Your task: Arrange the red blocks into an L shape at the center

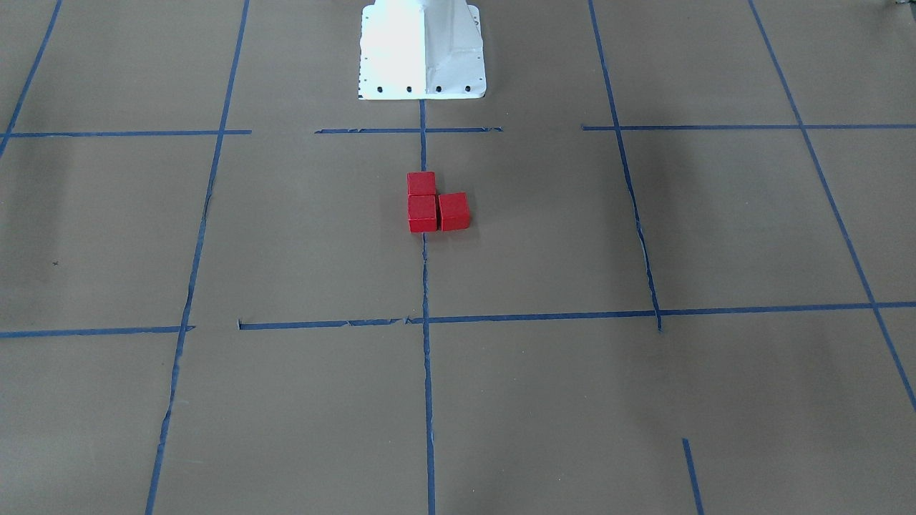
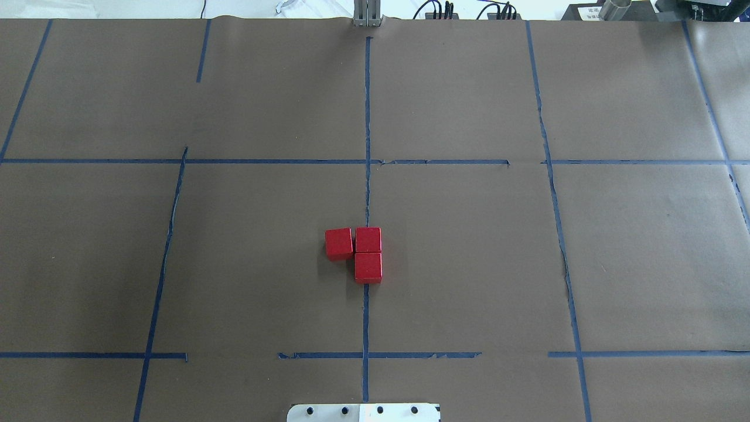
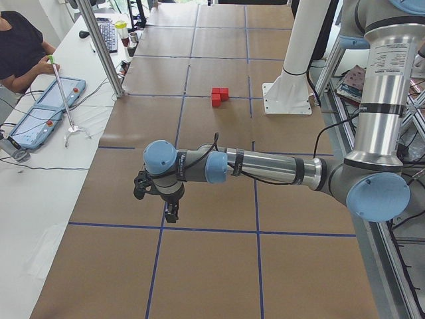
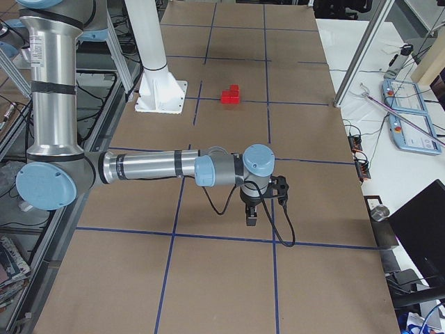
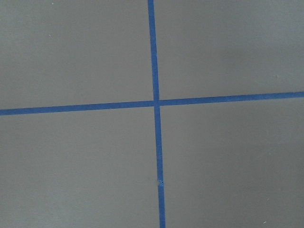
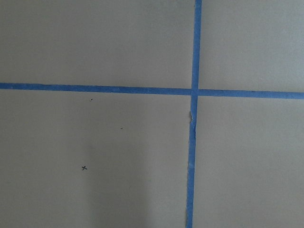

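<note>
Three red blocks lie touching in an L on the center patch point(image 2: 433, 252), on and beside its vertical blue tape line point(image 2: 367, 193). In the overhead view two blocks point(image 2: 368, 240) point(image 2: 368, 267) sit in a column on the line and the third point(image 2: 338, 244) sits left of the far one. They also show in the front view point(image 1: 422, 213). My left gripper point(image 3: 170, 214) hangs over the table far from them, seen only in the left side view. My right gripper point(image 4: 251, 216) is likewise far off, seen only in the right side view. I cannot tell whether either is open or shut.
The robot's white base point(image 1: 422, 50) stands just behind the blocks. Blue tape grid lines cross the brown paper. Both wrist views show only paper and a tape crossing point(image 5: 156, 103). An operator point(image 3: 20, 50) and teach pendants point(image 3: 46, 109) are at a side table.
</note>
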Motion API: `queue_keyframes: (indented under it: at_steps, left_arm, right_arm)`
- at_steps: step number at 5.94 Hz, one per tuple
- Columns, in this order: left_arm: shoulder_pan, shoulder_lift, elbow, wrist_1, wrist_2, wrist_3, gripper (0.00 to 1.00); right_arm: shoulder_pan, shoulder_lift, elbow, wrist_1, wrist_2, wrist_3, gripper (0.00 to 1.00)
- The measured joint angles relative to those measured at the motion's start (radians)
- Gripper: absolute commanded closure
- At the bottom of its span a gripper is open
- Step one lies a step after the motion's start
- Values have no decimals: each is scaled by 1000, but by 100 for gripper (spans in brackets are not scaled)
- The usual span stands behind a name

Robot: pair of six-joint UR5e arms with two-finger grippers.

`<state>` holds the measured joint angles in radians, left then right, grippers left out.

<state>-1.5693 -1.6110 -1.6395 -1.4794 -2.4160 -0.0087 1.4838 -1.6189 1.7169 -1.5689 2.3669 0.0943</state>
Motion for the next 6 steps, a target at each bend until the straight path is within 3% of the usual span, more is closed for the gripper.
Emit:
queue_keyframes:
  at_steps: [4, 6]
  left_arm:
    - [7, 27, 9, -54, -3, -14, 0]
    - [9, 23, 12, -46, 46, -12, 0]
  right_arm:
    - [-8, -4, 3, 1, 8, 3, 0]
    - [-8, -5, 5, 1, 14, 4, 0]
